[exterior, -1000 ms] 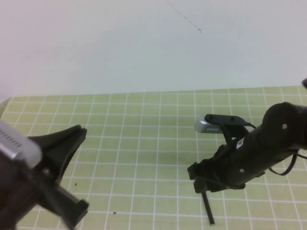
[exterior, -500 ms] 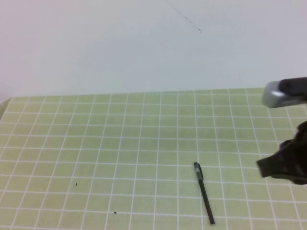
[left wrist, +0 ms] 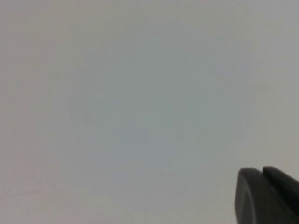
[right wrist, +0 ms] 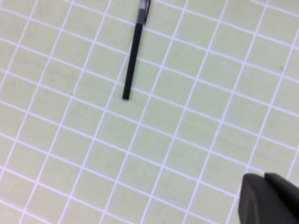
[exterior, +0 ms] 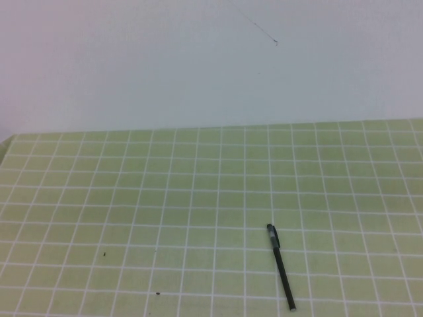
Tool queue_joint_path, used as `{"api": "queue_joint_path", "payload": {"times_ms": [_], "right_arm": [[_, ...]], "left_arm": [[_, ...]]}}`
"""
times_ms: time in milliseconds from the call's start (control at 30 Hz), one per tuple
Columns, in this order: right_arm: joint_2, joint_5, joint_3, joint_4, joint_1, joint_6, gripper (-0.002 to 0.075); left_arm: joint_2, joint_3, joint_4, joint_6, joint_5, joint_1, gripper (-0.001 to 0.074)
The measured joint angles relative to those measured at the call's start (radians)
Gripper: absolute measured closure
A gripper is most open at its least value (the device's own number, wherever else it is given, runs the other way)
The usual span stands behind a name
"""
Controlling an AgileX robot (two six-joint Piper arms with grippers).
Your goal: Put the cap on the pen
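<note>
The bench (exterior: 132,198), covered by a pale green mat ruled in white squares, fills the lower half of the high view beneath a plain white wall (exterior: 198,66), with neither arm in sight there. The pen (exterior: 280,266), black and capped, lies flat on the bench toward five o'clock, cap end pointing to about eleven o'clock and apart from both hands. The left hand (left wrist: 266,196), pressed together, faces only blank grey, while the right hand (right wrist: 268,200), also pressed together and holding nothing, hangs above the mat well clear of the pen.
</note>
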Motion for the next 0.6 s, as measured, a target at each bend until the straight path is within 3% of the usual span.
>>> {"api": "queue_joint_path", "payload": {"times_ms": [133,267,400,500,600], "right_arm": [[-0.076,-0.011,0.000,0.035,-0.056,0.000,0.0726],[-0.229,-0.074,0.012,0.066,-0.275,-0.079,0.0726],[-0.462,-0.415,0.185,-0.014,-0.432,-0.111,0.0726],[-0.610,-0.677,0.380,-0.107,-0.490,-0.111,0.0726],[-0.722,-0.821,0.584,-0.201,-0.537,-0.111,0.0726]], "left_arm": [[-0.072,0.000,0.000,0.000,-0.007,0.136,0.0735],[-0.134,0.000,0.000,-0.073,-0.025,0.202,0.0735],[-0.151,0.000,0.000,-0.098,-0.035,0.226,0.0735],[-0.151,0.000,0.000,-0.103,-0.031,0.226,0.0735],[-0.151,0.014,0.000,-0.105,-0.052,0.226,0.0735]]}}
